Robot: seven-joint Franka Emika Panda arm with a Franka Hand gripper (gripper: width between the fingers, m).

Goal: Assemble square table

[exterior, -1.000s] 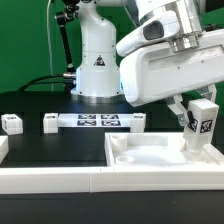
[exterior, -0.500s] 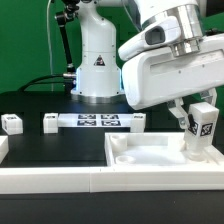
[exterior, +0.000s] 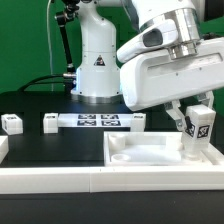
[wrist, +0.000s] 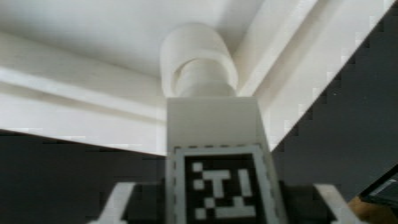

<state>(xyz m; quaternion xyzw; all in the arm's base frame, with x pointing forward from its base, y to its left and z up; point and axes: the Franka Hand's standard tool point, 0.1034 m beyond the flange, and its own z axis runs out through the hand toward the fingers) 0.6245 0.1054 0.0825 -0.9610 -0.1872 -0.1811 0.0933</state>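
Compared with a second ago, the end effector (exterior: 198,114) has dropped slightly, carrying the tagged leg (exterior: 201,135) with it. Its fingers are clamped on the leg's upper part. The leg hangs nearly upright over the corner of the square tabletop (exterior: 150,160) at the exterior view's right. Its rounded tip seems to sit in the corner socket, though the wrist view is too blurred to confirm. A second leg (exterior: 12,123) lies well apart on the black surface (exterior: 40,145), near the marker board (exterior: 95,122).
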